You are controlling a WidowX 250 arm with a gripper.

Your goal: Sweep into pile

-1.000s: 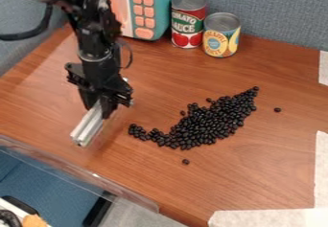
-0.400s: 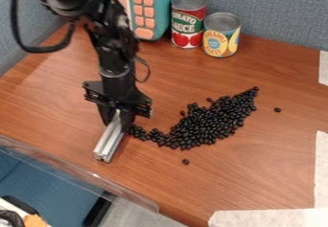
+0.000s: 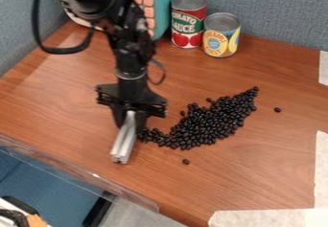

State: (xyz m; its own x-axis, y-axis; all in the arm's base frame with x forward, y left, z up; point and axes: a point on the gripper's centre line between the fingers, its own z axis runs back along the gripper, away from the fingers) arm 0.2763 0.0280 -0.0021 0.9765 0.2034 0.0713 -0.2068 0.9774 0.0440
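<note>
One end of the silver bar (image 3: pixel 125 142) hides within the gripper (image 3: pixel 130 122).

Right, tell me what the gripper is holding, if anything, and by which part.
The gripper holds a silver metal bar by its upper end, the far one from the camera; the lower end sticks out in front.
</note>
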